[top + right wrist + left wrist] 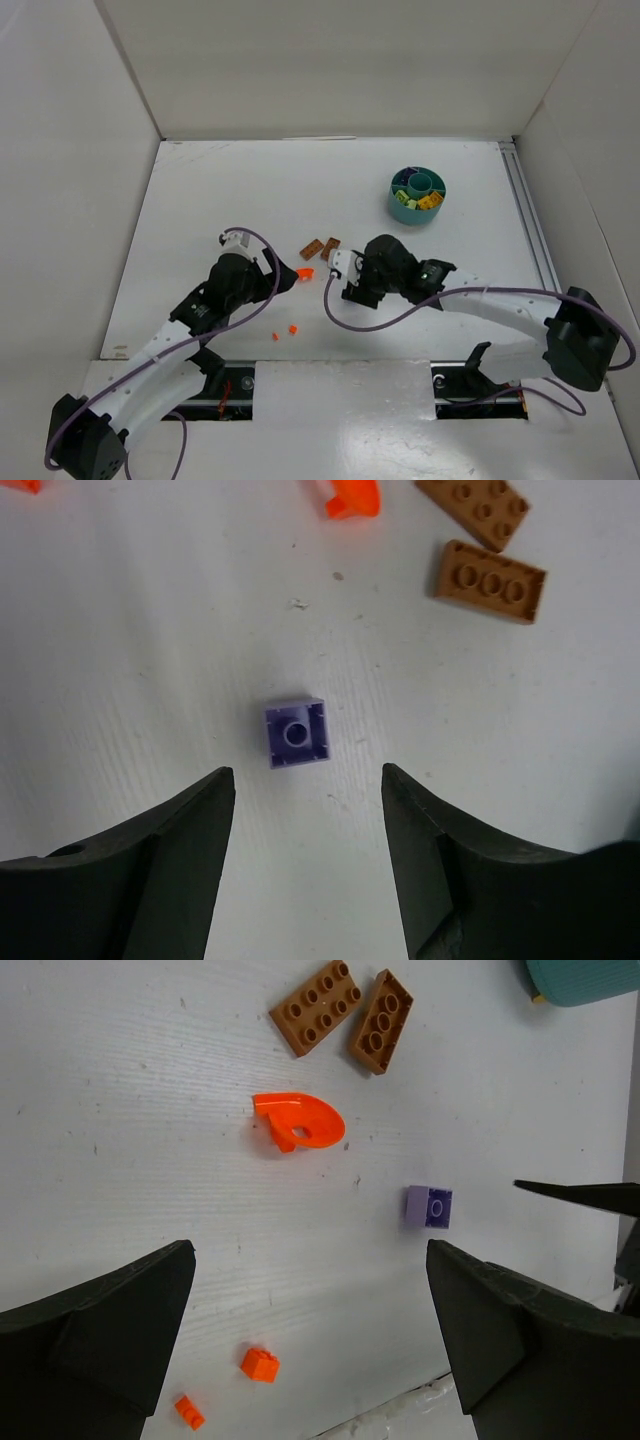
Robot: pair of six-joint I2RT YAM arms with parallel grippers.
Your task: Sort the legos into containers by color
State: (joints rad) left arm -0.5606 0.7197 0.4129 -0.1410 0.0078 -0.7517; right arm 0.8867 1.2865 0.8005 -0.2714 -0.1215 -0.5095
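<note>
At the far right of the table (pixel 220 200), the teal dish (pixel 418 197) holds yellow-orange, green and purple bricks (pixel 430 202) in its outer compartments; centre ring contents cannot be told. Purple brick (pixel 296 732) lies hollow side up on the table, just ahead of the spread right gripper (pixel 305 780) fingers, touching neither. Left gripper (pixel 310 1255) spread, holding nothing.

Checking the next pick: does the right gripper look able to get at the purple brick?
Probably yes: the right gripper is open, the purple brick lies just ahead of its gap, and the nearest brown brick sits well apart.
</note>
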